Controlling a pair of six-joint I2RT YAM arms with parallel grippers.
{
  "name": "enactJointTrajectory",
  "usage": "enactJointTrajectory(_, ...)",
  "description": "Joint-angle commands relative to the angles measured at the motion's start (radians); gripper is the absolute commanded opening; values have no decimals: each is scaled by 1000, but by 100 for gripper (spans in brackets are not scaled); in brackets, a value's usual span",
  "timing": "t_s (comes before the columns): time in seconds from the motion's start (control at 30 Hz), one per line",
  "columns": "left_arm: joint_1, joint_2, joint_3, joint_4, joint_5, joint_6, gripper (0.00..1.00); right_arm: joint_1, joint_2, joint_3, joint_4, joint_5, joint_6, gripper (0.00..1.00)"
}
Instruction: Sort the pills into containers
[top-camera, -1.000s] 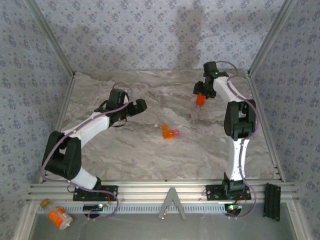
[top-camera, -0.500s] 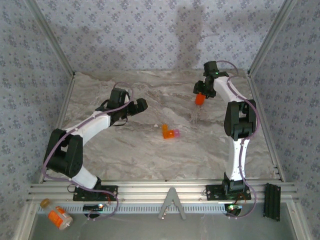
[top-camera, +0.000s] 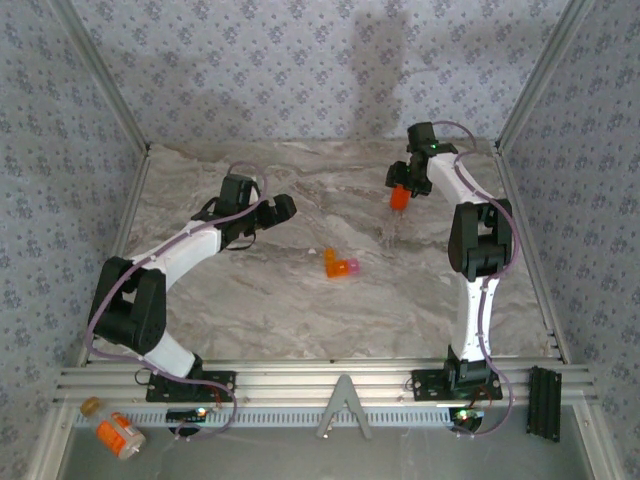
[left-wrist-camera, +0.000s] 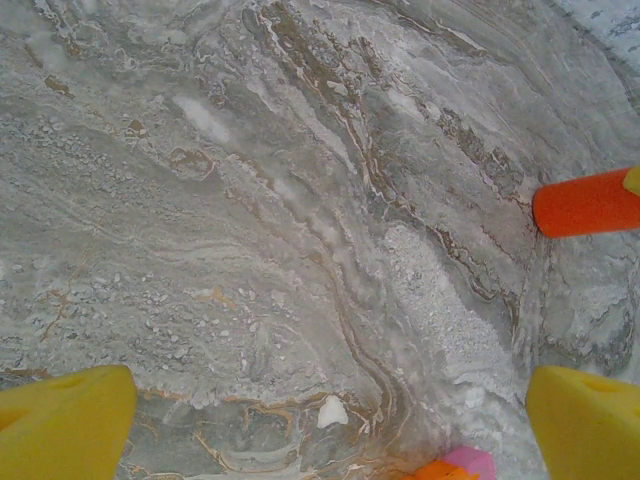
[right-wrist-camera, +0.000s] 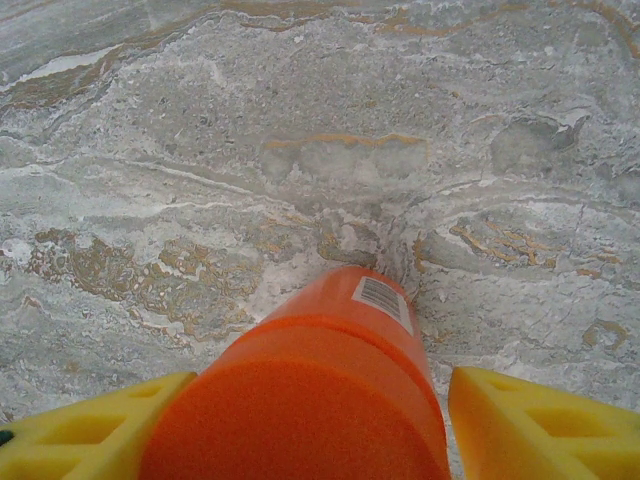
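Observation:
A small orange pill bottle (top-camera: 399, 198) with an orange cap stands at the back right of the table. My right gripper (top-camera: 402, 180) is over it. In the right wrist view the bottle (right-wrist-camera: 345, 330) sits between the yellow fingers of my right gripper (right-wrist-camera: 320, 425); the right finger (right-wrist-camera: 540, 420) stands a little apart from it. The tiny orange box with a pink end (top-camera: 340, 266) lies mid-table. My left gripper (top-camera: 278, 208) hovers open to its left. In the left wrist view my left gripper (left-wrist-camera: 326, 398) is above a white pill (left-wrist-camera: 332, 412), with the box (left-wrist-camera: 455, 466) at the bottom edge and the bottle (left-wrist-camera: 585, 203) to the right.
A clear bottle with an orange label (top-camera: 117, 433) lies off the table at the near left, below the aluminium rail (top-camera: 300, 385). Patterned walls close in the marble table (top-camera: 250, 300) on three sides.
The right gripper's fingers have spread slightly around the pill bottle, which stays in place. The left gripper has shifted a little toward the back right.

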Motion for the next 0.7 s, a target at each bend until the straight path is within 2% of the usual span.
enactJointTrajectory(0.0, 0, 5, 28, 15, 12, -8, 100, -6, 14, 3, 0, -12, 13, 70)
enactJointTrajectory(0.13, 0, 6, 29, 15, 12, -8, 100, -5, 22, 3, -1, -13, 12, 69)
enactJointTrajectory(0.27, 0, 6, 29, 18, 11, -12, 100, -6, 26, -3, 4, -20, 12, 65)
enactJointTrajectory(0.37, 0, 8, 29, 19, 11, -14, 100, -3, 30, -5, 10, -23, 13, 60)
enactJointTrajectory(0.53, 1, 3, 32, 17, 11, -1, 100, -2, 11, -13, 22, -53, 17, 42)
enactJointTrajectory(0.67, 2, -7, 58, -6, 2, 75, 100, 8, -38, -16, 31, -70, 22, 41)
